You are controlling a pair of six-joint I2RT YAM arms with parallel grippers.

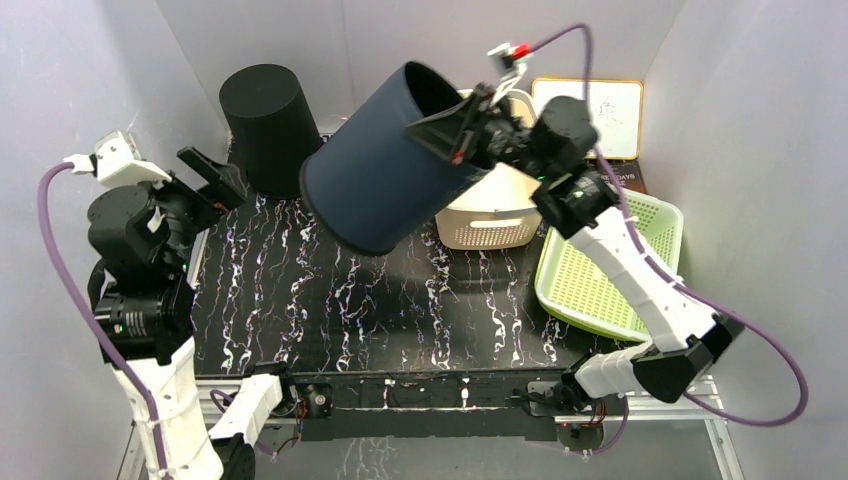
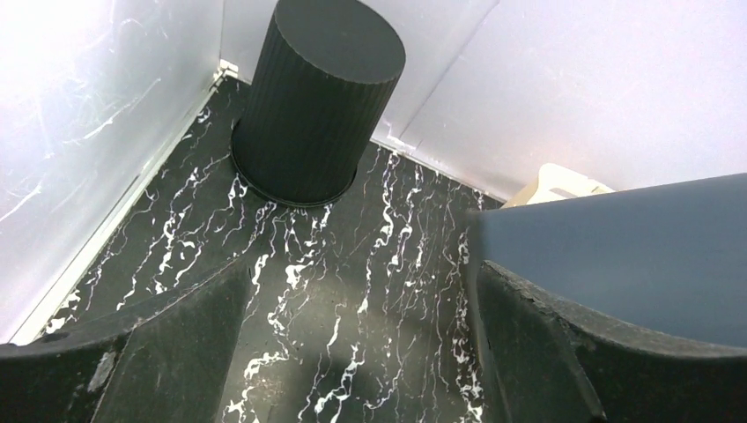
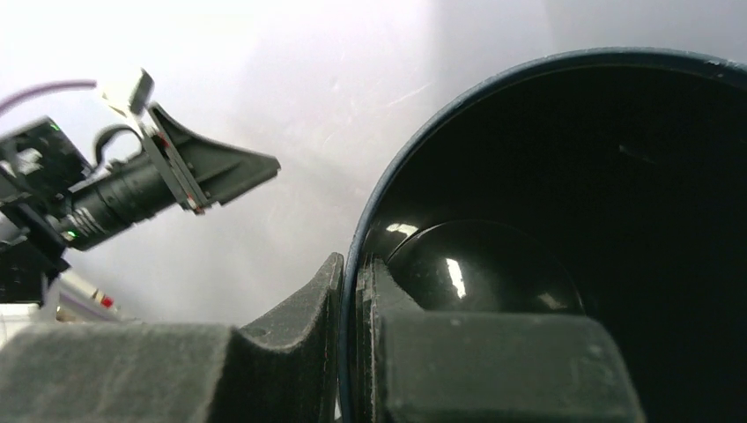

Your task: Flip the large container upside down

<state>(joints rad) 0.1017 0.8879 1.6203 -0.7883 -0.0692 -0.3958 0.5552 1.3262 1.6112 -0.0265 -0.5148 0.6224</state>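
The large container (image 1: 385, 165) is a dark blue bin, lifted off the table and tilted, its open mouth up to the right and its base down to the left. My right gripper (image 1: 452, 135) is shut on its rim, one finger inside and one outside; the wrist view shows the rim (image 3: 352, 282) pinched between the fingers and the glossy dark inside. My left gripper (image 1: 212, 172) is open and empty at the left, apart from the bin. In the left wrist view the bin's blue side (image 2: 634, 247) shows at the right.
A smaller black ribbed bin (image 1: 265, 125) stands upside down at the back left, also in the left wrist view (image 2: 317, 97). A cream basket (image 1: 492, 215) sits behind the lifted bin. A green tray (image 1: 590, 280) lies at the right. A whiteboard (image 1: 600, 105) leans at the back.
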